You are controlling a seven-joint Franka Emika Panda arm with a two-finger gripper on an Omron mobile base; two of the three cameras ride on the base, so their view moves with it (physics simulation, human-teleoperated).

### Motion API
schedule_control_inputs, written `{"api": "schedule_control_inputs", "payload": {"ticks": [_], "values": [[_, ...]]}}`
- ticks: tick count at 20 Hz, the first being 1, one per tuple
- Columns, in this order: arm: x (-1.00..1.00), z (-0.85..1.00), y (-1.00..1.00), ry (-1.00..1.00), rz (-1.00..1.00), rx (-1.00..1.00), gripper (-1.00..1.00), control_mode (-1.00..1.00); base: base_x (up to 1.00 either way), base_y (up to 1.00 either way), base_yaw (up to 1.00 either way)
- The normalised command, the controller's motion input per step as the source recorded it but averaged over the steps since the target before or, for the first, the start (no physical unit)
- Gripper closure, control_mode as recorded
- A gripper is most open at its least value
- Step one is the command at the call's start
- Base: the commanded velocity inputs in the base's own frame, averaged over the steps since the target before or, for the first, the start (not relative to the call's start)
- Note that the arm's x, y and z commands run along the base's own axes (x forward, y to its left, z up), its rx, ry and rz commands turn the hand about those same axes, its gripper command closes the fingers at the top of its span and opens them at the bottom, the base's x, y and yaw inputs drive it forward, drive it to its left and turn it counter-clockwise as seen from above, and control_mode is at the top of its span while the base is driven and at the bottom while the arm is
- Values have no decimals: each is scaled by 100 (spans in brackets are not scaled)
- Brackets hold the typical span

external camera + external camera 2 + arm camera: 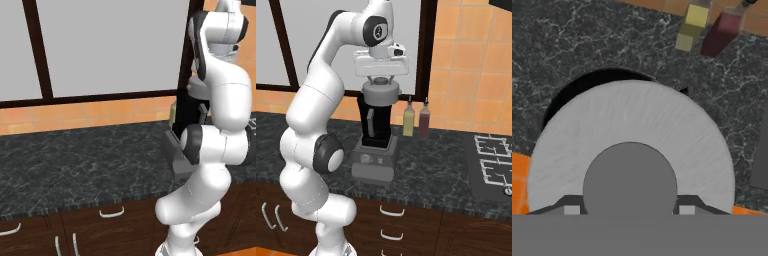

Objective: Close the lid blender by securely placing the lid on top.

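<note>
Left base view: white arm (217, 130) rises at right and hides most of the blender (179, 132); a dark slice of jar and the grey base corner show behind it at the far right of the dark marble tabletop (85, 165), which runs left under a big window (100, 47), with drawer handles along the near edge. Right base view: blender (375, 145) stands mid-tabletop (446, 165), dark jar with side handle on a boxy grey base with front knob; the lid (380, 92) sits at the jar mouth, looks level, cannot tell if it is fully seated. The hand (380, 80) hangs straight above, fingers down on the lid's centre knob, narrow grip on the lid. Just right of the blender, near the orange tile wall, stand a yellow bottle (408, 119) and a red bottle (424, 120), close together; stove (491, 160) at far right. Hand view: looking straight down, the lid (662, 135) is a big light grey disc with a darker round knob (630, 182) between the fingertips (572, 209); a black arc of jar rim (577, 90) peeks out at its upper left, so the lid looks slightly off centre; both bottles (719, 30) show at the top.
</note>
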Motion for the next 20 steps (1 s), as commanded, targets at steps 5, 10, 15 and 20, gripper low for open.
{"api": "schedule_control_inputs", "payload": {"ticks": [5, 10, 15, 20], "values": [[0, 9, 38, -2, 0, -2, 100, -100, 0, 0, 0], [0, 0, 0, 0, 0, 0, 100, -100, 0, 0, 0], [0, 3, 1, 0, 0, 0, 100, -100, 0, 0, 0], [4, 3, 7, 0, 0, 0, 100, -100, 0, 0, 0]]}}
